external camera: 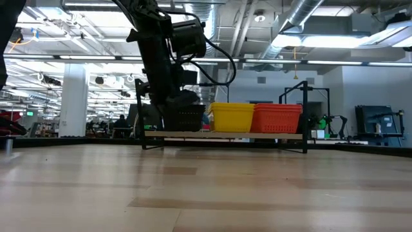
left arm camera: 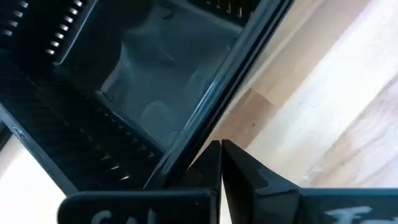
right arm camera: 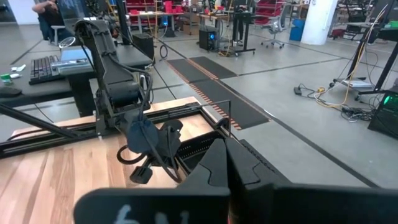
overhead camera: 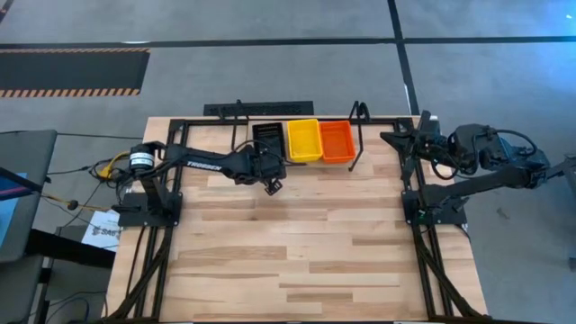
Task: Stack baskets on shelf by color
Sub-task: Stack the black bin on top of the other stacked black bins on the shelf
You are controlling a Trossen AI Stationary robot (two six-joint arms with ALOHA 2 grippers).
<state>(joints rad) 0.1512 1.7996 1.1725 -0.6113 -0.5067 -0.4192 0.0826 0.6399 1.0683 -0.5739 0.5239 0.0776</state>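
Observation:
On the shelf [overhead camera: 358, 115] at the table's far edge, three baskets sit side by side: black [overhead camera: 267, 138] on the left, yellow [overhead camera: 303, 139] in the middle, red [overhead camera: 337, 141] on the right. The low view shows them as black [external camera: 187, 119], yellow [external camera: 232, 117] and red [external camera: 278, 118]. My left gripper [left arm camera: 221, 149] is shut and slants down at the black basket's near side [left arm camera: 155, 93], its arm [overhead camera: 216, 164] reaching in from the left. My right gripper [right arm camera: 227, 149] is shut and held high at the table's right edge [overhead camera: 400, 141], away from the baskets. My left gripper's shut fingertips [left arm camera: 214, 155] stand right at the black basket's near rim [left arm camera: 202, 134], coming at it slanting down from the near side. Whether they touch the rim, I cannot tell.
The shelf's upright looped ends [overhead camera: 238, 112] flank the baskets. Black frame rails [overhead camera: 423, 261] run along both table sides. The near half of the wooden table top [overhead camera: 288, 270] is bare. A paper sheet [overhead camera: 101, 229] lies off the left edge.

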